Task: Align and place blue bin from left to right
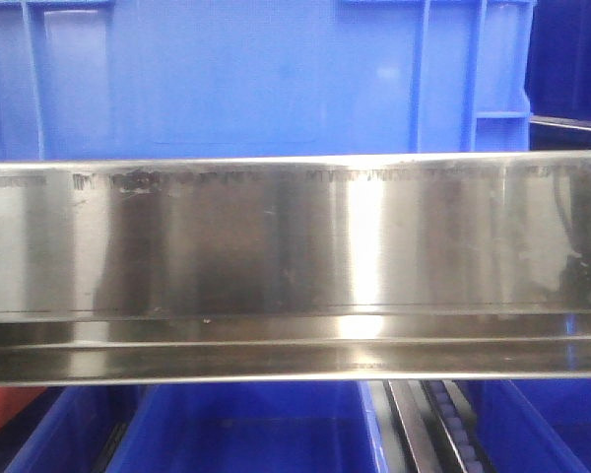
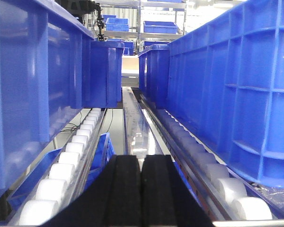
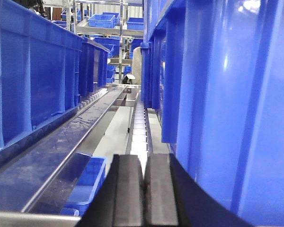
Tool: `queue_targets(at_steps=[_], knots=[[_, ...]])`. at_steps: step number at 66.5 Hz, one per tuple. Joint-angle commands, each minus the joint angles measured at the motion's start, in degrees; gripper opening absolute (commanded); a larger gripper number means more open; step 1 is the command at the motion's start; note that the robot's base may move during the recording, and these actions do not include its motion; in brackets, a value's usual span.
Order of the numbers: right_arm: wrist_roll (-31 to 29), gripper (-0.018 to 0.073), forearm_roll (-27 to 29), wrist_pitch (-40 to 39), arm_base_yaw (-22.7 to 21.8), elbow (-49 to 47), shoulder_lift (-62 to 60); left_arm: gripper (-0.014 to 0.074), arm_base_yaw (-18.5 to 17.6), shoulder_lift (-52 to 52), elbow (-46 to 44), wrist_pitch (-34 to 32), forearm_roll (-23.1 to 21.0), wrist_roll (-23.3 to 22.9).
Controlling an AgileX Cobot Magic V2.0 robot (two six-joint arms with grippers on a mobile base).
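Bright blue plastic fills the scene. In the front view the blue bin [image 1: 256, 74] stands behind a wide steel rail [image 1: 295, 266], reaching from the left edge almost to the right. The left gripper [image 2: 141, 189], pads pressed together and empty, sits low between two roller tracks [image 2: 71, 161], likely waiting in the lane between bins. The right gripper [image 3: 144, 194], also closed on nothing, hangs just beside a bin wall [image 3: 227, 118], probably ready to push. One task bin; two grippers.

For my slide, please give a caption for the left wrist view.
Shut left claw points down a roller lane between blue bins.
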Motion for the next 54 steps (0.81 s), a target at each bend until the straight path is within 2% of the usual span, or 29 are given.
queue_targets(at_steps=[1,54], knots=[[-0.15,-0.0085,0.11,-1.25,0.13,0.03,-0.25,-0.0111,0.26,-0.34,-0.13,-1.0,-0.43,-0.21],[-0.15,-0.0085,0.11,-1.25,0.13,0.03,-0.25,-0.0111,0.26,-0.34,-0.13,-1.0,-0.43,-0.21]])
